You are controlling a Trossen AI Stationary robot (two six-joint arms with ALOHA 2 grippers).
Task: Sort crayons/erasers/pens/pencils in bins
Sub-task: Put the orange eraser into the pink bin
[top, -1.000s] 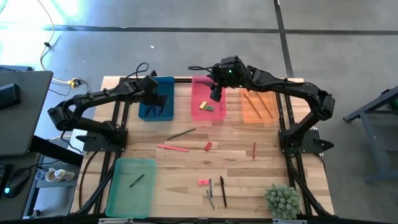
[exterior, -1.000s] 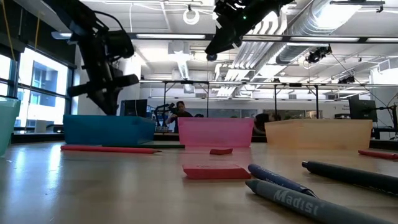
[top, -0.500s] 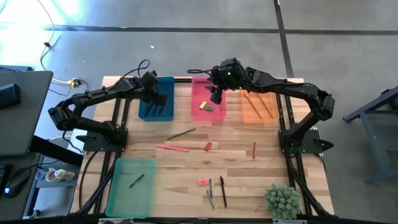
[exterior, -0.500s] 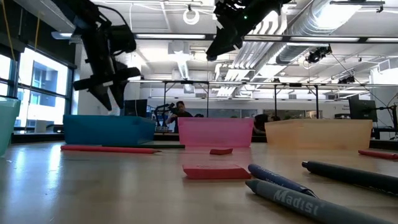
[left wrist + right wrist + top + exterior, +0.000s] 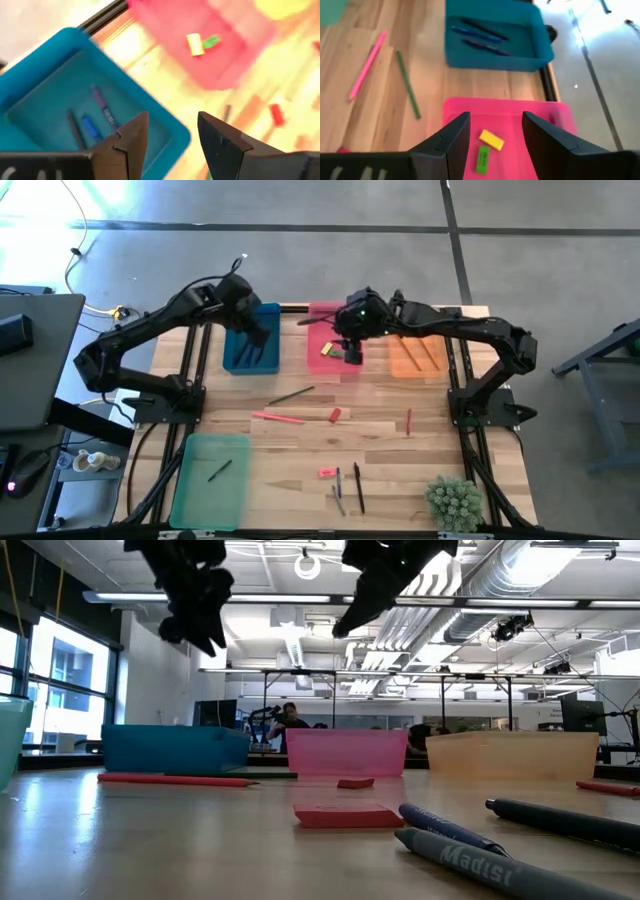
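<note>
Since a second earlier, our left gripper (image 5: 243,288) had lifted clear of the blue bin (image 5: 252,340) and swung toward its far side; its fingers stood parted and held nothing, as the left wrist view showed; three or so pens (image 5: 95,117) lay in that bin below. Our right gripper (image 5: 349,345) had slid a little nearer over the pink bin (image 5: 334,360), jaws open and empty, above a yellow eraser (image 5: 491,139) and a green eraser (image 5: 482,159).

Much was left unsorted on the table (image 5: 300,470); a pink pencil (image 5: 278,418) and an olive-green pencil (image 5: 291,395) lay near the middle, a red eraser (image 5: 335,415) beside them, a red stick (image 5: 408,421) to the right, a pink eraser (image 5: 327,472) and three dark pens (image 5: 347,490) toward the near edge. The orange bin (image 5: 415,352) held pencils; the green bin (image 5: 212,478) held one dark stick.

We judged the risk to be the arms meeting, should both reach for the middle items together; thin pencils lying flat could also slip from the fingers. A small potted plant (image 5: 453,502) stood at the near right corner, close to the pens.
</note>
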